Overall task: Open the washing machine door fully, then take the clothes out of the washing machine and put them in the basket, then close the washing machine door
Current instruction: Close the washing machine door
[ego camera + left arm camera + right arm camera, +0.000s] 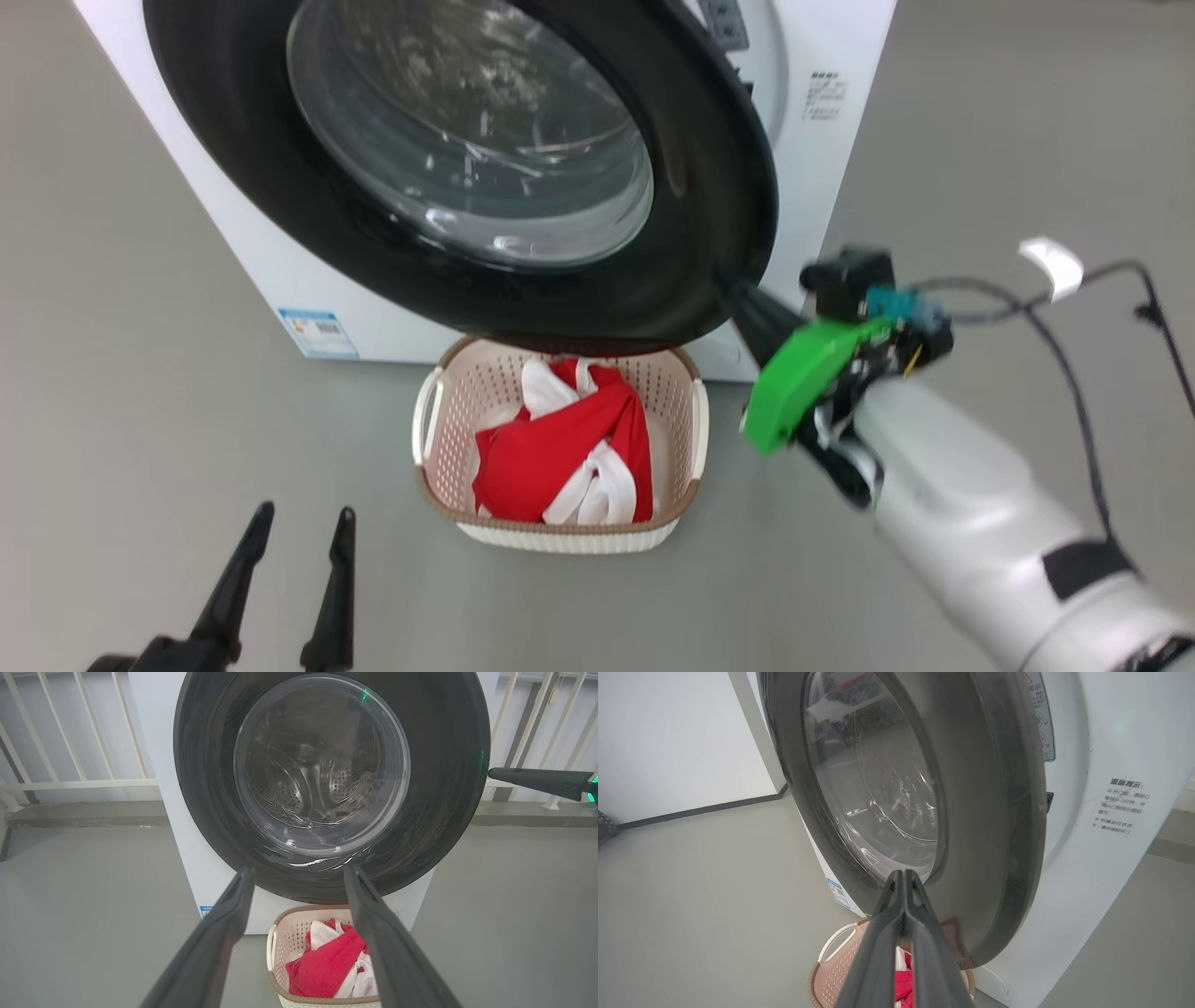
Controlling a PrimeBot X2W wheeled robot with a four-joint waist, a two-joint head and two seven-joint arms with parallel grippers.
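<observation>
The clothes (560, 448) lie in the basket (560, 539) below the washing machine (831, 168), so only closing remains: the door (695, 187) stands ajar, with the pinched-together right gripper (903, 874) at its face and the left gripper (306, 511) spread and empty.

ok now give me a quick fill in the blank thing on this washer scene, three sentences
1. The clothes lying in the basket are white and ____.
2. The left gripper is ____ and holds nothing.
3. The right gripper is ____, its tip at the rim of the washing machine door.

Missing words: red; open; shut.
</observation>
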